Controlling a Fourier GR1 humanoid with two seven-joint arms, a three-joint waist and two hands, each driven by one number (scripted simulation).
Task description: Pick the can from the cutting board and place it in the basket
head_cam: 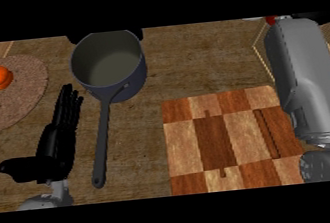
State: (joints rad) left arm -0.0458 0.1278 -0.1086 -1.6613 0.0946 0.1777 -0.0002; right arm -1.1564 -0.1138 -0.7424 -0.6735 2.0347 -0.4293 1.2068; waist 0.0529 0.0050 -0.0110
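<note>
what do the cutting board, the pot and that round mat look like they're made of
Cutting board: apparently wood, a patchwork of light and dark brown blocks with visible grain, matte. Pot: looks like metal, dark blue-grey outside, a paler dull interior, with a long dark handle. Round mat: probably cork or woven fibre, judging by its speckled brown, unglossy surface.

Left hand (55, 136) rests open beside a saucepan (107, 64); cutting board (227, 142) lies right.
</note>
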